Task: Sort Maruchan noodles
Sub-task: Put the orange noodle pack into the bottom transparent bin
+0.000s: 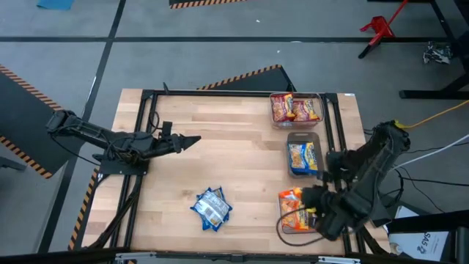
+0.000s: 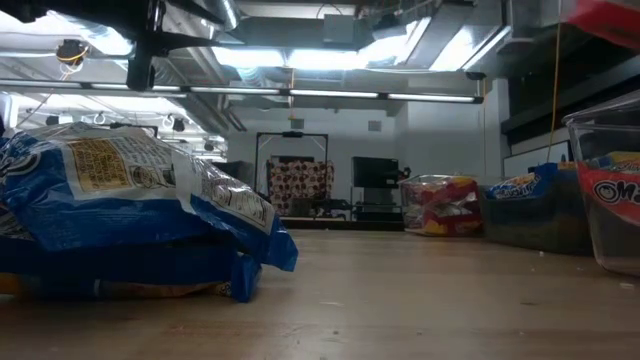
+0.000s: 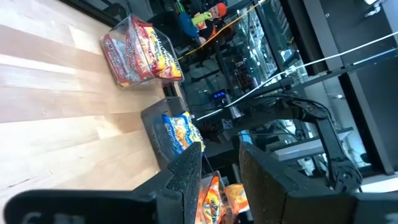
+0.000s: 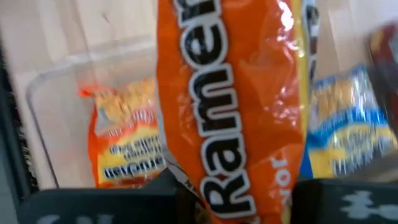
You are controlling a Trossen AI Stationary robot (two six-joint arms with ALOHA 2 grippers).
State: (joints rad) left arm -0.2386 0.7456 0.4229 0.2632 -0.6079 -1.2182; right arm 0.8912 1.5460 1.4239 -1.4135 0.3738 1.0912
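An orange noodle packet [image 4: 233,106] hangs lengthwise from the right claw [image 1: 311,209], pinched narrow on its end, directly above the near bin [image 4: 43,112] holding orange packets, while the left claw [image 1: 192,140], narrowly parted and empty, waits over mid-desk [image 1: 234,139], well away from the blue packets [image 1: 211,208].

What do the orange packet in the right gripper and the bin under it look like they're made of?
Orange packet: thin glossy plastic film, judging by its crinkles and bright glare.
Bin: clear rigid plastic, it seems; the wood shows through its walls and the rim holds a clean edge.
Right gripper pinches the packet.
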